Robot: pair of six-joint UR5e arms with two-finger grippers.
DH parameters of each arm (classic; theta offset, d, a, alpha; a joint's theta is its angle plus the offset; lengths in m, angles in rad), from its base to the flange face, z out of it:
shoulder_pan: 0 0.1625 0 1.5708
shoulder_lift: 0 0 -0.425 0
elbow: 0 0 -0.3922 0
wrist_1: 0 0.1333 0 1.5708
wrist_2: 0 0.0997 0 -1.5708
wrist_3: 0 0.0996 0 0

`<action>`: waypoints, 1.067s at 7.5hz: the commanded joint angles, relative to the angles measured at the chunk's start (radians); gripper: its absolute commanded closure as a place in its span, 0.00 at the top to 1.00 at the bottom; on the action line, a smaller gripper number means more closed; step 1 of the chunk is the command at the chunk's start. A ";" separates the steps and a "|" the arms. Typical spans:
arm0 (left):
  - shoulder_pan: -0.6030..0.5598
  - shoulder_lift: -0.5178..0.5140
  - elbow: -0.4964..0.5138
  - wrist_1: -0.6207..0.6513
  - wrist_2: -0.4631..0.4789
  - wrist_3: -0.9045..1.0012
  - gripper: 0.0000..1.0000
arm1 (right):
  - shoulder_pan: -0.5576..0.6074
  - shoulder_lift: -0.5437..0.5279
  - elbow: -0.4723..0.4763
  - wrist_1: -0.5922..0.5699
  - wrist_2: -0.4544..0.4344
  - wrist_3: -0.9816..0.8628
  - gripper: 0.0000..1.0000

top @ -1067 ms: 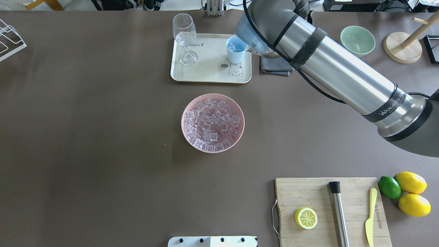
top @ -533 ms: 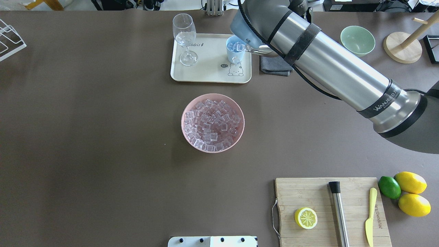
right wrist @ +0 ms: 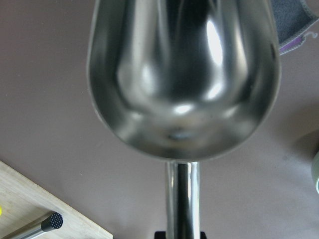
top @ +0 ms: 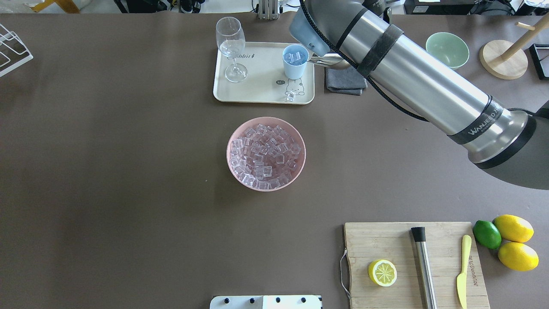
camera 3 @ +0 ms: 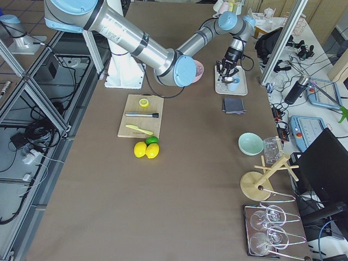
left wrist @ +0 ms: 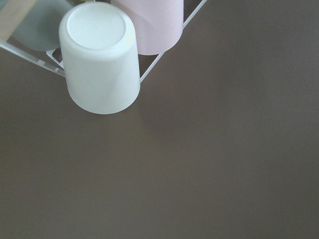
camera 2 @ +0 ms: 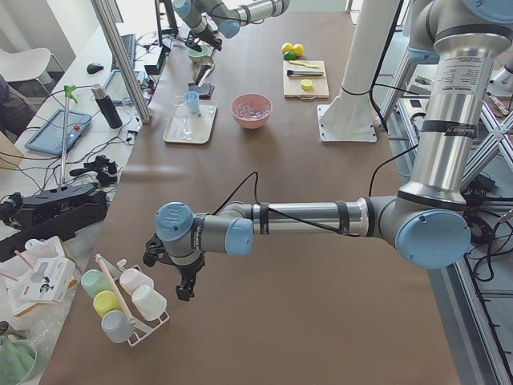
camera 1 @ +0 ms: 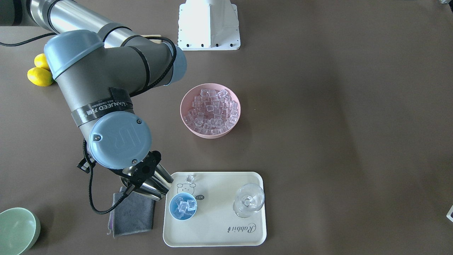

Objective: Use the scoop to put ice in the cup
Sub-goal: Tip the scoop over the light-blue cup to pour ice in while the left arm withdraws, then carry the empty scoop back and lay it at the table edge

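Front-facing view: the right gripper [camera 1: 142, 172] has its jaws clamped on the shiny stainless-steel scoop [camera 1: 158, 184], whose lip is just beside the small light-blue cup [camera 1: 174, 209], at its 10 o'clock.

Overhead view: clear ice cubes [top: 296, 57] lie in the cup on the cream tray [top: 257, 92]. One stray cube [top: 291, 95] sits near the tray's 6 o'clock rim. Brown desk [top: 128, 171] spreads toward 9 o'clock.

Right wrist view: the trough shows mirror-bright steel.

Left-side view: I cannot tell how wide the left gripper [camera 2: 183, 281] holds its jaws.
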 commanded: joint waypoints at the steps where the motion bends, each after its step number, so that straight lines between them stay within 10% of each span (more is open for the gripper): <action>1: 0.004 -0.003 -0.002 0.002 -0.004 -0.046 0.99 | 0.028 -0.085 0.144 0.004 0.065 0.020 0.00; 5: 0.004 -0.010 -0.004 0.008 -0.004 -0.055 0.99 | 0.183 -0.621 0.609 0.203 0.264 0.363 0.00; 8: 0.003 -0.010 -0.031 0.057 -0.002 -0.055 0.99 | 0.247 -0.962 0.757 0.378 0.268 0.681 0.00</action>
